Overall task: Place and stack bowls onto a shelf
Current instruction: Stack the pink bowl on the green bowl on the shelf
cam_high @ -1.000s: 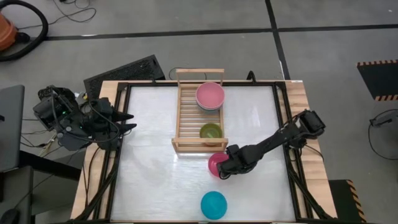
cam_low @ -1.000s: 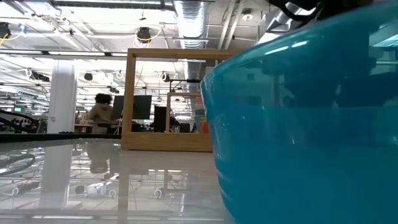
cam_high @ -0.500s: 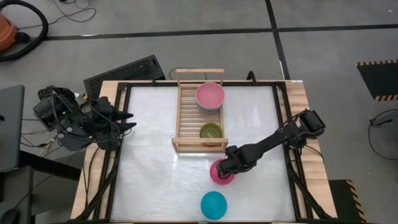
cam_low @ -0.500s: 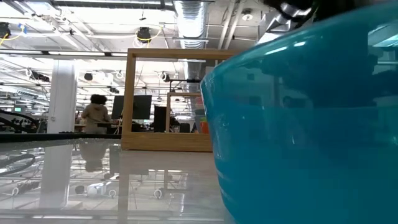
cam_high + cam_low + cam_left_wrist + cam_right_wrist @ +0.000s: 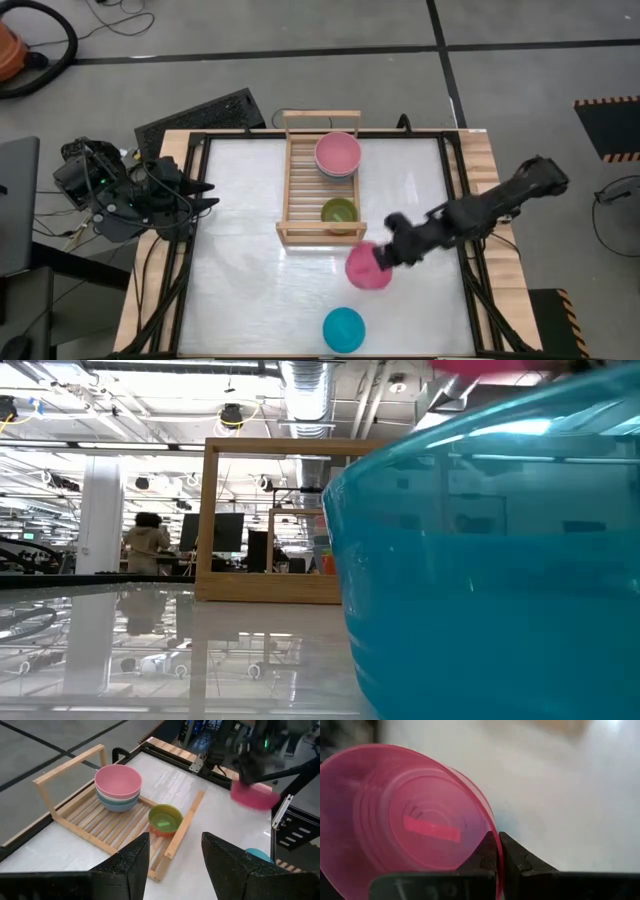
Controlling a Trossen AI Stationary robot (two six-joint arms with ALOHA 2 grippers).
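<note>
While the left arm waits at the table's left edge, these are the parts, largest first:
Table: white top, black frame; nothing on its left half
Rack: wooden slats, at the middle back of the table
Stack of big bowls: pink on top, far end of the rack
Green bowl: near end of the rack, sitting in an orange one as the left wrist view shows
Cyan bowl: on the table at the front, untouched, filling the low view
Magenta bowl: was on the table a second ago; now lifted and tipped, just in front of the rack's near end
Right gripper: fingers pinched on the magenta bowl's rim, one inside and one outside; arm has pulled up and back
Left gripper: fingers apart, holding nothing
Meaning: pick-up done; likely next is carrying the magenta bowl onto the green one
</note>
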